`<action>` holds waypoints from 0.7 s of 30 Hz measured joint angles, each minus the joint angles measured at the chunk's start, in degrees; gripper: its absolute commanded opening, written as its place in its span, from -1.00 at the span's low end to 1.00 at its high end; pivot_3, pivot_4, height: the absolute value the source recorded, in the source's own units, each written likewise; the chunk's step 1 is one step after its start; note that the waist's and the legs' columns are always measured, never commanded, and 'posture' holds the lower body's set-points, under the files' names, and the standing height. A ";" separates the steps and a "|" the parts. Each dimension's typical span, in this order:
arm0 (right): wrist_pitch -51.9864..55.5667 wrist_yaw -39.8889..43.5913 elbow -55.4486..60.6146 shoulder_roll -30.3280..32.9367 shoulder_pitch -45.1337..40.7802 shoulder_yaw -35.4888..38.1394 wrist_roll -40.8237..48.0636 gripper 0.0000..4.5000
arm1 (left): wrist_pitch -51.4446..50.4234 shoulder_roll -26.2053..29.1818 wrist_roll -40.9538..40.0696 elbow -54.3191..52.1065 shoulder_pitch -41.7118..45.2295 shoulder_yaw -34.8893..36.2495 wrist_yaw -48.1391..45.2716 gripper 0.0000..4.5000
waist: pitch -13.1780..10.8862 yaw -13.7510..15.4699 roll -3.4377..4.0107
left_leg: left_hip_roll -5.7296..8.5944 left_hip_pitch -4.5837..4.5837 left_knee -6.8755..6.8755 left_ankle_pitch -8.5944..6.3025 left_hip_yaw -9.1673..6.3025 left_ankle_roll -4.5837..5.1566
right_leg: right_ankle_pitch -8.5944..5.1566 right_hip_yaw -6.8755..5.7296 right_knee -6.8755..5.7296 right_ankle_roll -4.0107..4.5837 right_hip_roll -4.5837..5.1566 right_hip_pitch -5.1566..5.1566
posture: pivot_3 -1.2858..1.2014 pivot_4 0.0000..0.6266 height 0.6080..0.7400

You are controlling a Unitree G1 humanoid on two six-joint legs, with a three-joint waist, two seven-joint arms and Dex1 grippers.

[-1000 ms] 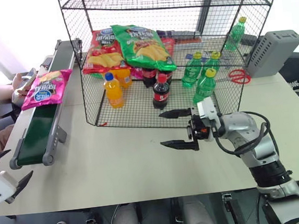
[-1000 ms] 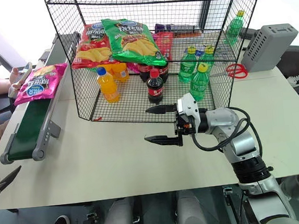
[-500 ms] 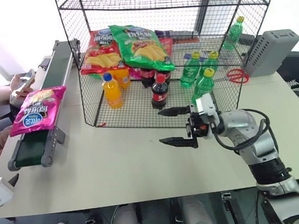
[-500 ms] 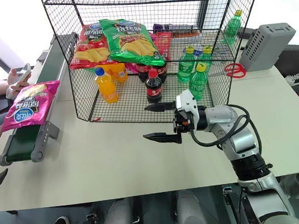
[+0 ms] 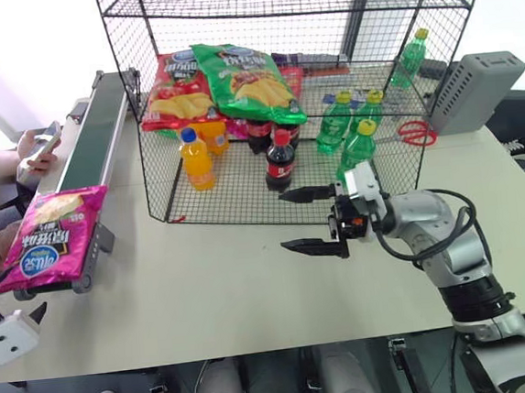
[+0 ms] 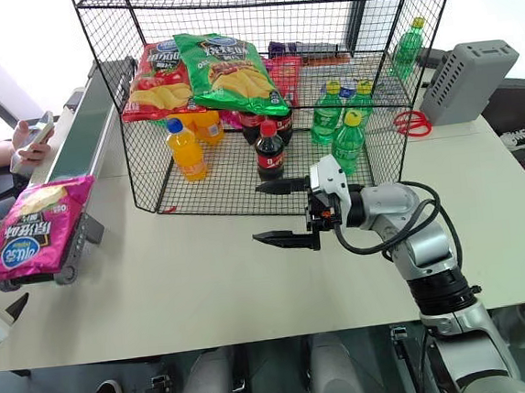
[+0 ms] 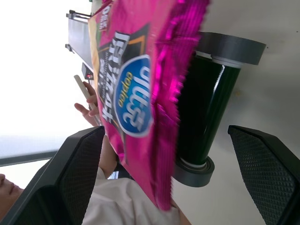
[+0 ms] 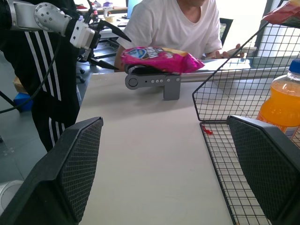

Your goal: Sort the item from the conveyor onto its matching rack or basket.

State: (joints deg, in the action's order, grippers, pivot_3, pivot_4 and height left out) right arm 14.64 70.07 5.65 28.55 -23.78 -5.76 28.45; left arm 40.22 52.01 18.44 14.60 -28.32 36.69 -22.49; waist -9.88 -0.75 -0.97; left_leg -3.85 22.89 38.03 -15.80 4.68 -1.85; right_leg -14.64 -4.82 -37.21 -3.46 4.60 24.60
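So it's a pale table [image 5: 207, 293] holding everything. The conveyor [image 5: 93, 147] runs along its left edge, standing on its grey legs. The big black wire rack [image 5: 299, 92] stands on the middle back part. A grey vented box [image 5: 479, 90] stands on the back right corner, with red scissors [image 5: 418, 134] lying just beside it, between box and rack.

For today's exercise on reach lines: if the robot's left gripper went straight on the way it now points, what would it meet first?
Most likely the pink chip bag hanging over the end of the conveyor; it lies straight ahead between the open fingers of the left gripper. The depth is unclear.
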 measured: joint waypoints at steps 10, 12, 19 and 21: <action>-0.09 -0.22 -0.04 0.19 -0.20 0.06 -0.10 1.00 | -2.37 0.28 -1.19 -0.53 1.92 -2.81 -0.28 0.22 | 0.00 0.00 0.00 | 0.00 0.00 0.00 0.00 0.00 0.00 | 0.00 0.00 -0.01 0.00 0.00 0.00 | 0.03 -0.52 1.00; -0.12 -0.23 -0.05 0.22 -0.20 0.06 -0.10 1.00 | -2.51 0.28 -1.72 -0.95 1.94 -2.81 -0.53 -0.23 | 0.00 0.00 0.00 | 0.00 0.00 0.00 0.00 0.01 0.00 | 0.00 0.00 -0.01 0.00 0.01 0.00 | 0.03 -0.52 1.00; -0.54 -0.29 -0.19 0.24 -0.20 0.06 -0.16 1.00 | -3.25 0.11 -4.93 -3.41 1.89 -2.72 -1.10 -0.98 | 0.00 0.00 0.00 | 0.00 0.00 0.00 0.00 0.00 0.00 | 0.00 0.00 -0.01 0.00 0.01 0.00 | 0.03 -0.52 1.00; -0.72 -0.27 -0.25 0.23 -0.20 0.06 -0.20 1.00 | -3.94 -0.46 -7.63 -4.74 2.06 -2.30 -1.46 -0.98 | 0.00 0.01 0.00 | 0.00 0.00 0.00 0.00 0.00 0.00 | 0.01 0.00 -0.01 -0.01 0.01 0.00 | 0.03 -0.52 1.00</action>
State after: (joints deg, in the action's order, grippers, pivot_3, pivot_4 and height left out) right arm 13.92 69.80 5.40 28.78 -23.99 -5.70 28.25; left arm 36.27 51.55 10.81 9.86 -26.27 34.39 -23.95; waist -9.88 -0.74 -0.97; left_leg -3.85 22.89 38.03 -15.80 4.68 -1.85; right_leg -14.64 -4.82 -37.22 -3.47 4.61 24.60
